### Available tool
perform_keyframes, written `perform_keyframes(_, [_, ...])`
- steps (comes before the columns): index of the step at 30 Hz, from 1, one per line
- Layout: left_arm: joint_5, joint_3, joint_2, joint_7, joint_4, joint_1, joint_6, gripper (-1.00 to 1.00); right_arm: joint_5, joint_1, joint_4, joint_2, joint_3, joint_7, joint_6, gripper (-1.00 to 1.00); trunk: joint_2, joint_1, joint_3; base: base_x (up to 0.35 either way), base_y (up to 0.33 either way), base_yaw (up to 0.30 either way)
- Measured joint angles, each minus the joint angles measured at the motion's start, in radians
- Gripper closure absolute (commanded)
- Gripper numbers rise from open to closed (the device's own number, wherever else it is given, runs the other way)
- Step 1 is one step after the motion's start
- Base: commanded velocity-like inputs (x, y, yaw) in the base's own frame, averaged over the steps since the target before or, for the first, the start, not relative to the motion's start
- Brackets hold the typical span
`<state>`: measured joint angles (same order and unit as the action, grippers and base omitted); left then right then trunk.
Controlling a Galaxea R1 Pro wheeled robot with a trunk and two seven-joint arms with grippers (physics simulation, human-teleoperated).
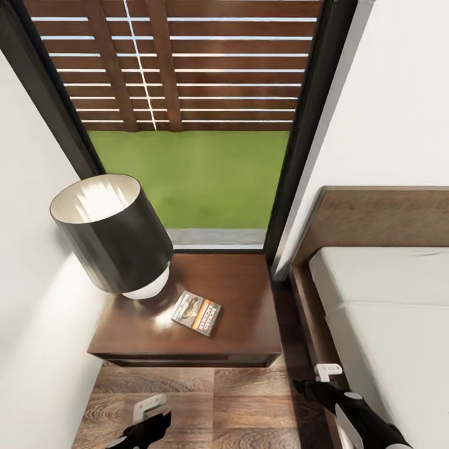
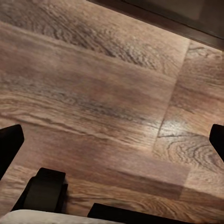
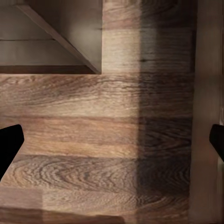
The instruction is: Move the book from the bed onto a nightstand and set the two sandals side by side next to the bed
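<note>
One of two jobs looks done. Head view: the book (image 1: 196, 313) lies flat on the nightstand (image 1: 243, 293), on its front half just beside the lamp (image 1: 112, 240) base, not on the bed (image 1: 386, 324). Book's long axis runs diagonal, from the lamp side toward the nightstand's front-right; cover faces up, lettering end toward the bed side. Nightstand sits between the white wall and the bed, under the window (image 1: 187, 125). Left pincer (image 1: 146, 424) and right pincer (image 1: 321, 380) hang low over the floor (image 1: 249, 405) in front of the nightstand, both empty. Sandals not spotted here, so that part is judged still left: find both, set them side by side by the bed.

Left wrist view: plank floor, dark nightstand base along one edge; fingertips (image 2: 9, 144) at both frame sides, spread wide, nothing between.

Right wrist view: floor again, nightstand corner (image 3: 60, 37) and the bed frame edge (image 3: 207, 93); fingertips (image 3: 9, 144) far apart, holding nothing.
</note>
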<state>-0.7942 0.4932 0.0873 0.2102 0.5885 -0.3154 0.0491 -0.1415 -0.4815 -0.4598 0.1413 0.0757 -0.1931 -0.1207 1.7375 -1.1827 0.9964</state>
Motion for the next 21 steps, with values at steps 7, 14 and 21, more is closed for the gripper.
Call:
perform_keyframes(7, [0.0,0.003,0.0,-0.002,-0.028,0.0,-0.003,-1.0,0.0,0.0,0.077,0.0,0.007,0.008,0.015,-1.0,-0.049,0.027,-0.022,0.0,0.0,0.0])
perform_keyframes(14, [0.0,0.005,-0.003,-0.017,-0.104,0.0,-0.006,-1.0,-0.002,0.0,0.161,-0.03,0.008,0.097,0.007,-1.0,-0.098,0.054,-0.044,0.0,0.0,0.0])
perform_keyframes(21, [0.0,0.004,-0.006,-0.06,-0.198,0.0,-0.008,-1.0,-0.001,0.0,0.271,-0.055,0.012,0.113,0.008,-1.0,-0.147,0.081,-0.066,0.0,0.0,0.0])
